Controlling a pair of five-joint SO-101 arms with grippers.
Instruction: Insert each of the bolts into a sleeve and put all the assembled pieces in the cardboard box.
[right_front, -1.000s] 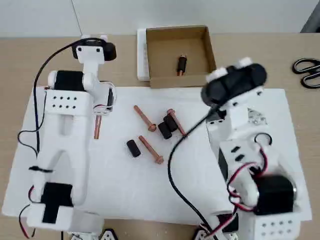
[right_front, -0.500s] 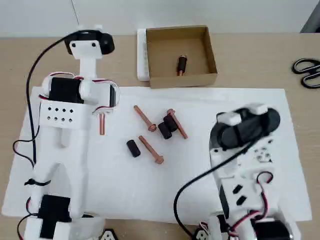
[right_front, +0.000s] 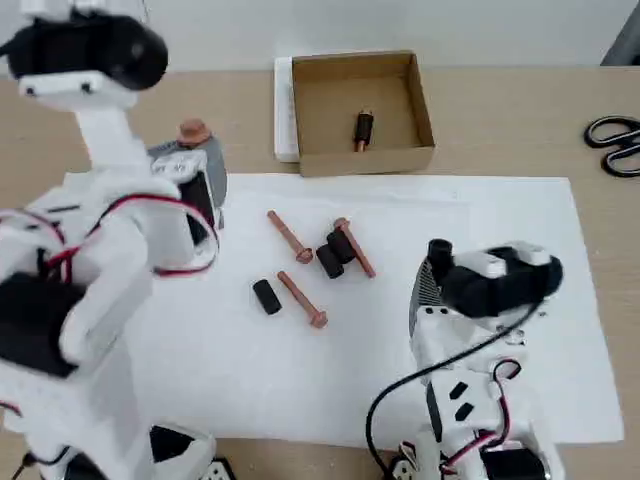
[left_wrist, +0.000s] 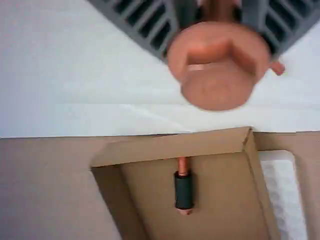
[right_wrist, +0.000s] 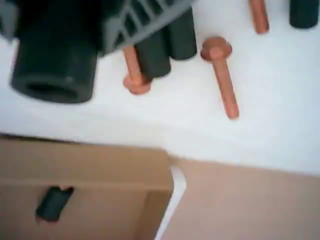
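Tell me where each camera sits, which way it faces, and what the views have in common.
High view: fixed above the table, looking down on the cardboard box and white sheet; left arm and right arm show.
Left wrist view: on the left arm, facing the box past the left gripper, shut on a bolt.
Right wrist view: on the right arm, facing sheet and box past the right gripper, shut on a sleeve.
Shared: all three show the assembled piece in the box.

This looks like a small robotics lab: a light wooden desk (right_front: 500, 120) by a plain white wall (right_front: 450, 25), a white sheet (right_front: 250, 370), scissors (right_front: 615, 143) far right, and a left arm (right_front: 100, 260) and right arm (right_front: 470, 420) with bare wires.
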